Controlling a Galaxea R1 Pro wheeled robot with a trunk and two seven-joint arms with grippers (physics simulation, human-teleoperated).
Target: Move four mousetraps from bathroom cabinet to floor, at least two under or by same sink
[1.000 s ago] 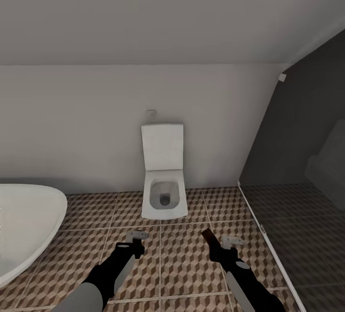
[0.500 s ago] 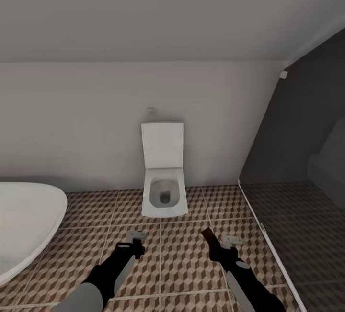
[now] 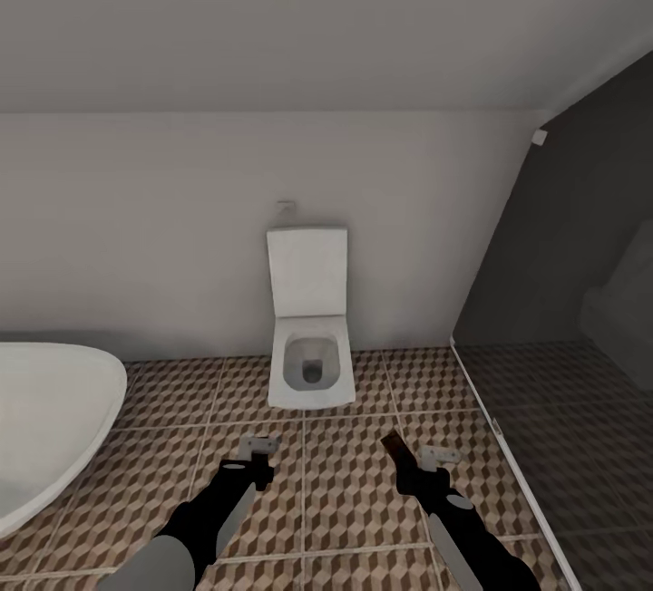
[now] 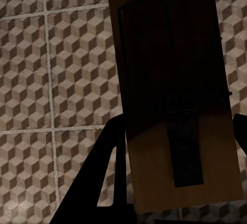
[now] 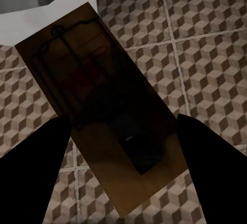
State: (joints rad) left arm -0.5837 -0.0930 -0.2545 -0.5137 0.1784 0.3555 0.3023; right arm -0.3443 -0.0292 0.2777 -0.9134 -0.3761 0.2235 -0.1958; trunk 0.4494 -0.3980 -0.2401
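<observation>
**Both arms carry a mousetrap over the tiled floor, facing the toilet**

In the head view the two arms reach forward at the lower middle of the frame above the bathroom floor (image 3: 354, 482), with its brown and beige cube-pattern tiles. The left gripper (image 3: 258, 451) sits lower centre-left; its wrist view shows a mousetrap (image 4: 175, 100), a tan board with dark wire, clamped between the dark jaws and seen flat-on against the tiles. The right gripper (image 3: 424, 462) sits lower centre-right, a dark sliver of board (image 3: 395, 447) sticking out at its left side; in its wrist view a second mousetrap (image 5: 103, 116) lies slantwise between the jaws, held. A white toilet (image 3: 310, 337) with raised lid stands against the wall at centre. A white bathtub (image 3: 45, 419) curves in at lower left. A dark shower area (image 3: 571, 373) fills the right.
</observation>
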